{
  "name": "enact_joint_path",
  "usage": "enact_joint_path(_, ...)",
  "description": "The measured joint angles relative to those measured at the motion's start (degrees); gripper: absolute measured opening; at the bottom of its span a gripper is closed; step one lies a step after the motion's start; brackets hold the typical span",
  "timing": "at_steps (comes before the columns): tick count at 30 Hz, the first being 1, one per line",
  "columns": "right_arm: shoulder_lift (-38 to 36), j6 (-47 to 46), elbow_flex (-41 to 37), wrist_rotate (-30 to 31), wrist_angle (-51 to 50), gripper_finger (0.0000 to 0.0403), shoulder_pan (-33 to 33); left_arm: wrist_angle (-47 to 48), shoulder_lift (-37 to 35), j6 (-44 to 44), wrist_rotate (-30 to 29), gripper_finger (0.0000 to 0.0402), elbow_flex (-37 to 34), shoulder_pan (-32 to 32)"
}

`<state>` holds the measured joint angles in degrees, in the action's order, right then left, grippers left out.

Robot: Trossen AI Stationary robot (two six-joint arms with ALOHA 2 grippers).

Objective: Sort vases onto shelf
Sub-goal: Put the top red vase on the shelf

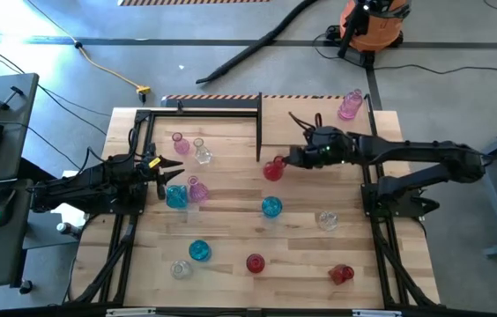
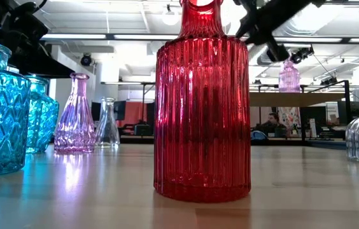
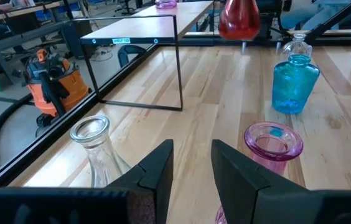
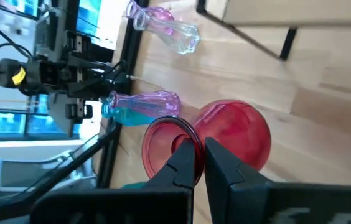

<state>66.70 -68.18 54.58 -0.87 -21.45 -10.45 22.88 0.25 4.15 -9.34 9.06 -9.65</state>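
My right gripper (image 1: 285,160) hangs over the table's middle, just in front of the shelf (image 1: 284,106), shut on a round-bellied red vase (image 1: 273,169). A pink vase (image 1: 350,104) stands on the shelf top. My left gripper (image 1: 176,167) waits open at the table's left, with nothing between its fingers (image 3: 163,163). Beside it stand a blue vase (image 1: 176,195) and a pink vase (image 1: 197,189). Several more blue, clear, pink and red vases stand upright about the table. My right gripper pinches the red vase's mouth rim (image 4: 185,138), one finger inside the mouth and the other outside against the neck. The fingers slant down from the table's right side. The vase's belly (image 3: 239,18) hangs clear of the table.
A bare black open frame (image 1: 204,106) stands at the far left next to the shelf. A ribbed red vase (image 2: 202,108) stands close to the near edge, a clear one (image 1: 327,220) and a red one (image 1: 341,274) at the near right. An orange vacuum (image 1: 372,22) stands beyond the table.
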Motion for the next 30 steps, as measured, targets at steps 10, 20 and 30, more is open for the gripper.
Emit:
enact_joint_path(10, 0.0, 8.1, 15.3, 1.3, -21.3, 0.0000, -4.9, 0.0, 0.0, 0.0, 0.0, 0.0101, 0.0, 0.0)
enact_joint_path(20, -0.9, 15.8, 20.8, -1.7, -29.2, 0.0000, -14.3, 0.0, 0.0, 0.0, 0.0, 0.0101, 0.0, 0.0)
enact_joint_path(30, -2.1, 22.1, 20.7, -4.6, -31.1, 0.0000, -24.8, 0.0, 0.0, 0.0, 0.0, 0.0101, 0.0, 0.0)
